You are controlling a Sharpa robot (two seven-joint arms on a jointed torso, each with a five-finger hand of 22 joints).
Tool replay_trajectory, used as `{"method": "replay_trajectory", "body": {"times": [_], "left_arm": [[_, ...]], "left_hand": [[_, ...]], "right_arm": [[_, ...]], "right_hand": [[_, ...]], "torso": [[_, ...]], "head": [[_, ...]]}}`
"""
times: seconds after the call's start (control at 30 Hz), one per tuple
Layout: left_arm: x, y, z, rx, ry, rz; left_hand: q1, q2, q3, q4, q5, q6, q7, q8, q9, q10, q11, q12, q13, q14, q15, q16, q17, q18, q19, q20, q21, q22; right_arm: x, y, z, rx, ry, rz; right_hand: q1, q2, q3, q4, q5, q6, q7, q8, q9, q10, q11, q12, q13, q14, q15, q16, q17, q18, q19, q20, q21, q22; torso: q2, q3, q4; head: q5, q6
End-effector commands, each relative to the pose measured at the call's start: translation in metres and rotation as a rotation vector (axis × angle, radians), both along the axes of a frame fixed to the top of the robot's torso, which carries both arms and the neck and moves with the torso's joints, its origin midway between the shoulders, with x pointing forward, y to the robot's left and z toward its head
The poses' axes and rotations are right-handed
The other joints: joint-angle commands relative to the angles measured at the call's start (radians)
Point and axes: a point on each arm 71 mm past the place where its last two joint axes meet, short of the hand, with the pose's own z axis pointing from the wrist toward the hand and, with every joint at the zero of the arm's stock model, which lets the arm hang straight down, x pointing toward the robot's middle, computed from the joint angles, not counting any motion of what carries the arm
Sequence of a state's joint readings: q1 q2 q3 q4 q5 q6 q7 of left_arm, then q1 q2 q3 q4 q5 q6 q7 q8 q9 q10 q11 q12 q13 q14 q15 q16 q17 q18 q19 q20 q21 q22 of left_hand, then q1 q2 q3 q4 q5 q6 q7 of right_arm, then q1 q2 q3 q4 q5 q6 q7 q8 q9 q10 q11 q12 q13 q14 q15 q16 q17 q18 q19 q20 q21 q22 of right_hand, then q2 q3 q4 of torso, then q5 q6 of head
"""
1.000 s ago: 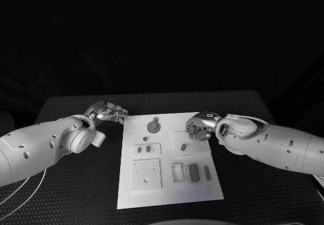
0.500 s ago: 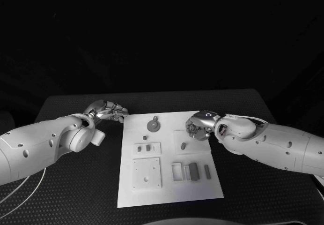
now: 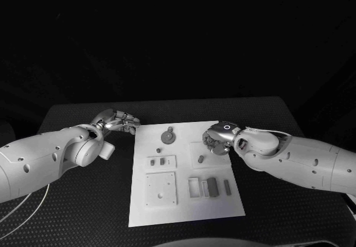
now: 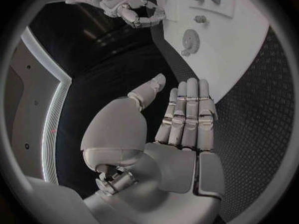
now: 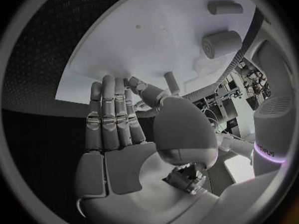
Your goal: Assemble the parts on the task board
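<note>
The white task board lies in the middle of the table. On it are a round grey part, a capsule-shaped part and bar-shaped parts in a small tray. My left hand hovers off the board's far left corner, its fingers straight and holding nothing. My right hand hangs over the board's far right area, just beyond the capsule part. Its fingers are extended, the thumb is turned toward them, and nothing is in its grasp.
A square plate and a smaller plate with two small pieces sit on the board's left half. Black table surrounds the board on all sides. A pale cable curves at the near left.
My right hand has stayed in nearly the same place over the board. The left hand and the parts have stayed where they were.
</note>
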State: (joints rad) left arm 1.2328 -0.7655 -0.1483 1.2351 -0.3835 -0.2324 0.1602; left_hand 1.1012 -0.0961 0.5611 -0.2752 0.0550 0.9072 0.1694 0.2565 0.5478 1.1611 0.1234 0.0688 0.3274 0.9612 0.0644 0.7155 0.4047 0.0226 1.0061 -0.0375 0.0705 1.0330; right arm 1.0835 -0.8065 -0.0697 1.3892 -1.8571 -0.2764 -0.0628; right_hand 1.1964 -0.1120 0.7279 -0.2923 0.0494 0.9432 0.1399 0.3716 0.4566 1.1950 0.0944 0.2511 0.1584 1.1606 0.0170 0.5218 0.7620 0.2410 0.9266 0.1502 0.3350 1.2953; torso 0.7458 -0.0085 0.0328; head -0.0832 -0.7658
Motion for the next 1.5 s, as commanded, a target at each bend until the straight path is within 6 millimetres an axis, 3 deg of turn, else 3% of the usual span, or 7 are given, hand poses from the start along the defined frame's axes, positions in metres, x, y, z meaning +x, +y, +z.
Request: {"method": "replay_trajectory", "body": {"times": [0.03,0.13,0.3,0.47,0.57,0.7,1.5], "left_arm": [[-0.0004,-0.0015,0.0009,-0.012,0.004,-0.012],[-0.0005,-0.0011,0.0008,-0.012,0.005,-0.012],[-0.0008,-0.0011,0.0008,-0.012,0.006,-0.012],[-0.0007,-0.0012,0.0008,-0.011,0.006,-0.011],[-0.0007,-0.0014,0.0007,-0.011,0.006,-0.01],[-0.0005,-0.0017,0.0007,-0.011,0.005,-0.01],[0.0013,0.0016,0.0004,-0.005,0.003,0.004]], "left_hand": [[0.005,0.003,0.004,0.0,0.001,-0.01,0.0,0.005,-0.001,-0.005,0.001,-0.003,-0.001,0.007,0.0,-0.004,0.002,0.003,0.0,0.003,-0.004,-0.002],[0.006,0.003,0.004,-0.001,0.001,-0.01,0.0,0.005,-0.001,-0.006,0.001,-0.003,-0.002,0.007,0.0,-0.005,0.003,0.003,0.0,0.003,-0.004,-0.002],[0.006,0.003,0.004,-0.001,0.001,-0.01,0.0,0.005,-0.002,-0.007,0.001,-0.003,-0.002,0.008,0.0,-0.005,0.004,0.003,0.001,0.003,-0.004,-0.003],[0.007,0.003,0.004,-0.001,0.001,-0.01,0.0,0.005,-0.002,-0.008,0.002,-0.002,-0.002,0.009,0.0,-0.006,0.006,0.003,0.002,0.003,-0.003,-0.003],[0.007,0.003,0.004,0.0,0.001,-0.009,0.0,0.006,-0.002,-0.008,0.002,-0.002,-0.002,0.011,-0.001,-0.006,0.008,0.003,0.003,0.003,-0.003,-0.004],[0.007,0.003,0.004,0.0,0.001,-0.009,0.0,0.006,-0.002,-0.008,0.002,-0.001,-0.002,0.013,-0.002,-0.006,0.01,0.004,0.005,0.002,-0.002,-0.005],[0.004,0.003,0.001,0.002,0.0,-0.006,-0.002,0.009,-0.002,-0.009,0.002,-0.001,-0.003,0.019,-0.004,-0.009,0.02,0.004,0.01,0.001,-0.001,-0.008]], "right_arm": [[-0.0095,-0.0089,-0.0269,-0.115,0.06,-0.032],[-0.0118,-0.0086,-0.0283,-0.111,0.053,-0.027],[-0.0139,-0.0087,-0.0312,-0.106,0.053,-0.025],[-0.014,-0.0081,-0.0312,-0.101,0.048,-0.025],[-0.014,-0.0071,-0.0306,-0.095,0.041,-0.026],[-0.0141,-0.006,-0.0297,-0.087,0.032,-0.024],[-0.016,-0.0036,-0.0227,-0.043,-0.006,-0.025]], "right_hand": [[0.005,-0.023,0.002,-0.001,0.001,-0.007,0.001,-0.007,-0.002,-0.028,0.025,-0.068,-0.08,-0.009,0.001,-0.007,0.001,0.01,-0.012,0.0,-0.007,0.005],[0.012,-0.034,0.001,0.0,0.001,-0.007,0.002,-0.009,-0.002,-0.027,0.026,-0.072,-0.08,-0.01,0.002,-0.01,0.002,0.01,-0.015,0.001,-0.009,0.008],[0.019,-0.035,0.002,0.0,0.001,0.0,-0.001,-0.006,0.0,-0.019,0.023,-0.071,-0.078,-0.005,0.0,-0.009,0.005,0.012,-0.01,0.001,-0.006,0.011],[0.018,-0.014,0.001,0.002,0.001,0.019,-0.008,0.001,0.004,0.005,0.015,-0.068,-0.072,0.012,-0.007,-0.005,0.012,0.017,0.006,0.002,0.0,0.02],[0.011,0.012,0.003,0.003,0.001,0.042,-0.016,0.011,0.009,0.031,0.004,-0.063,-0.065,0.033,-0.016,0.003,0.021,0.021,0.025,0.0,0.007,0.026],[0.003,0.021,0.005,0.002,0.001,0.057,-0.022,0.015,0.012,0.05,-0.003,-0.062,-0.06,0.048,-0.024,0.008,0.029,0.021,0.042,-0.007,0.012,0.03],[-0.014,0.013,0.004,0.001,0.001,0.089,-0.036,0.026,0.03,0.095,-0.02,-0.066,-0.042,0.082,-0.04,0.018,0.056,0.021,0.08,-0.023,0.023,0.033]], "torso": [[0.0,-0.0004,0.0002],[0.0,-0.0004,-0.0001],[0.001,-0.0001,-0.0003],[0.0,0.0,0.0001],[0.0,0.0002,0.0001],[0.0,0.0001,-0.0001],[0.0,-0.0004,-0.0002]], "head": [[-0.001,-0.001],[-0.003,-0.002],[-0.004,-0.002],[-0.005,-0.001],[-0.005,-0.002],[-0.006,-0.001],[-0.004,0.002]]}}
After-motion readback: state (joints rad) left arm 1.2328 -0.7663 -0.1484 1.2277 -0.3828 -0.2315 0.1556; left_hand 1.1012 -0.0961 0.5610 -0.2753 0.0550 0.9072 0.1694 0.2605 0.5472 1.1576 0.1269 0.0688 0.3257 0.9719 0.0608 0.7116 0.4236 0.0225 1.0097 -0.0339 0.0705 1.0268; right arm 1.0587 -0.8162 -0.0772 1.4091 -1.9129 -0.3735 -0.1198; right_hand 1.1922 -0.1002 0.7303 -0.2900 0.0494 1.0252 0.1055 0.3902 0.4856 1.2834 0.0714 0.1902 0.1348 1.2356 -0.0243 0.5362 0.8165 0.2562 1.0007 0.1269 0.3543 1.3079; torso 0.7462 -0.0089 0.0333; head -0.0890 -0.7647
